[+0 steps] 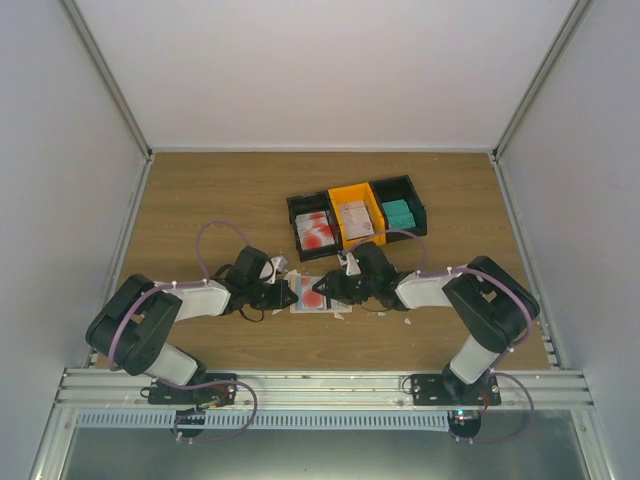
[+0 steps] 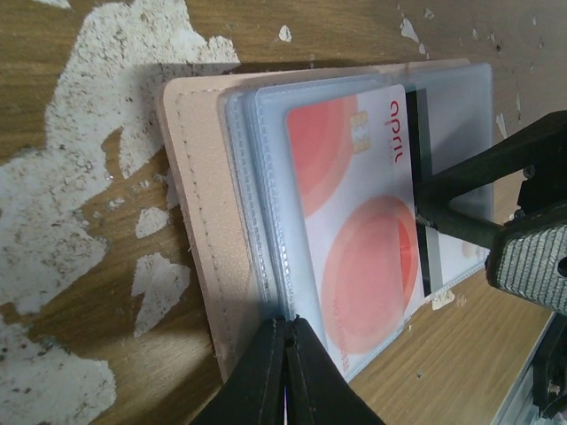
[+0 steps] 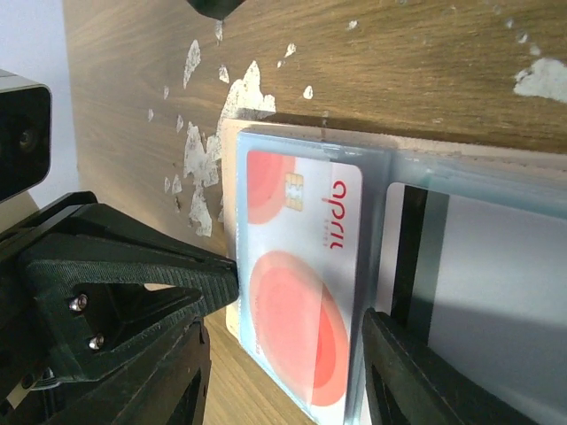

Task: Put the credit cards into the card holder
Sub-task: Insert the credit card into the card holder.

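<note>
Red-and-white credit card [image 3: 301, 221] sits in the open card holder's [image 2: 199, 221] clear sleeve on the bench [image 2: 53, 44]. My right gripper [image 3: 301, 301] stands apart astride it, apparently letting go; my left gripper [image 2: 285, 332], pressed together, seems to steady the holder's edge.

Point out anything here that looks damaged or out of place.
The wood-grain tabletop is damaged: its finish has flaked off in white patches beside the card holder, with small white flecks scattered nearby. The red-and-white card looks squarely seated in its clear pocket; nothing else stands out.
</note>
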